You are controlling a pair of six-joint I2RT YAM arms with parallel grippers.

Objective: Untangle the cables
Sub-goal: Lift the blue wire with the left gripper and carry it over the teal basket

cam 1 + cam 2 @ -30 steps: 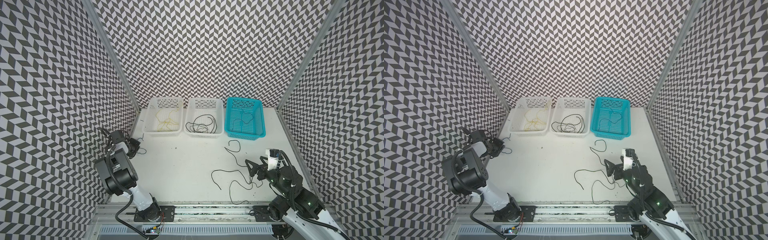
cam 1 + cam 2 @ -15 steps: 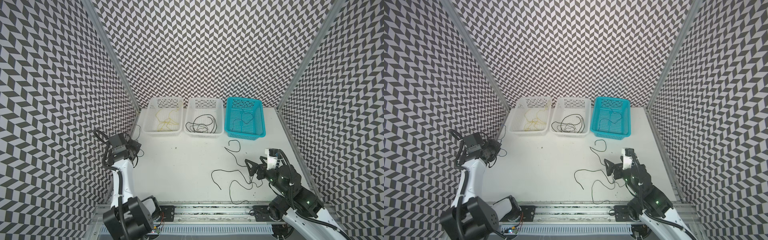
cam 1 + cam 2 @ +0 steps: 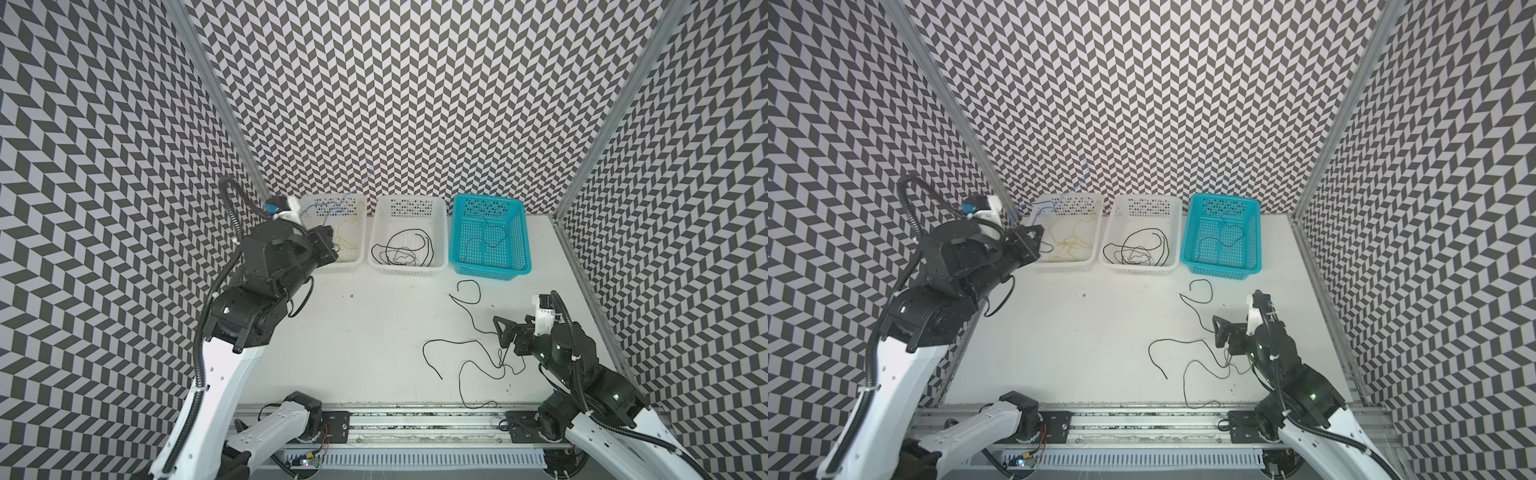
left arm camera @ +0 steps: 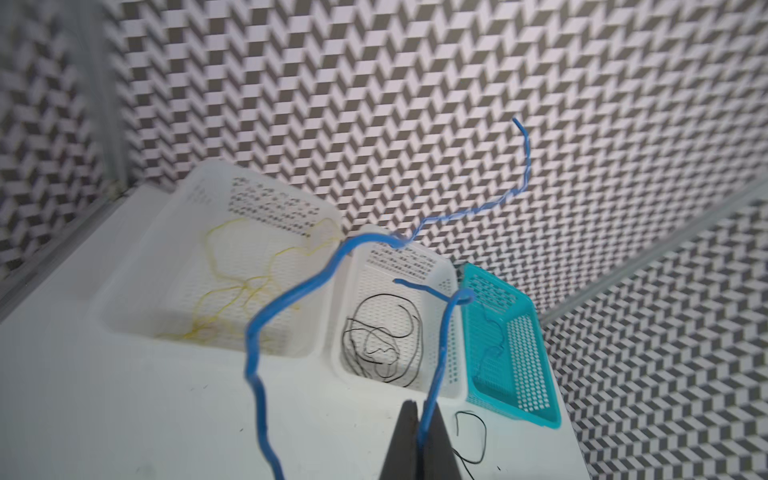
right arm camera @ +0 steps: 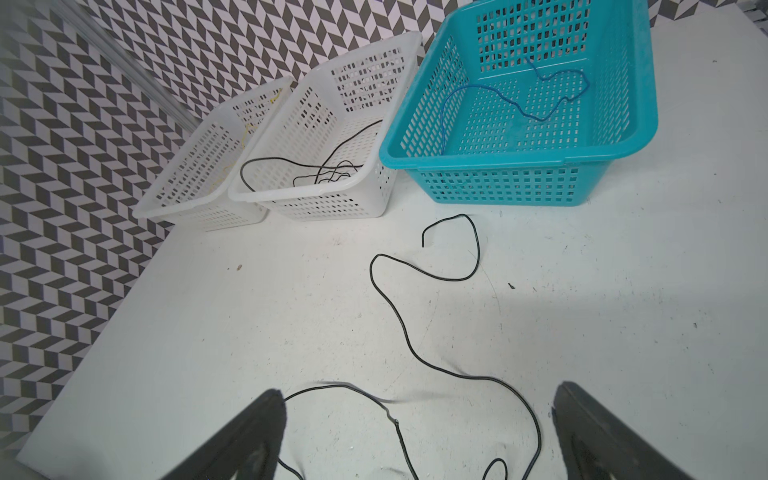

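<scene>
Our left gripper (image 4: 420, 409) has swung up, jaws pinching a blue cable (image 4: 297, 293); right gripper (image 5: 419, 395) spread. Sorting: next we'd carry it over the teal basket (image 3: 490, 270).

baskets (image 3: 409, 270): row at back | loose cables (image 5: 478, 249): table (image 3: 353, 353), front-right, seemingly crossing

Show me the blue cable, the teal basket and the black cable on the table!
blue cable (image 4: 296, 296): left wrist view, slanting stretch.
teal basket (image 3: 492, 269): in a top view, its near wall.
black cable on the table (image 5: 478, 377): right wrist view, middle stretch.
</scene>
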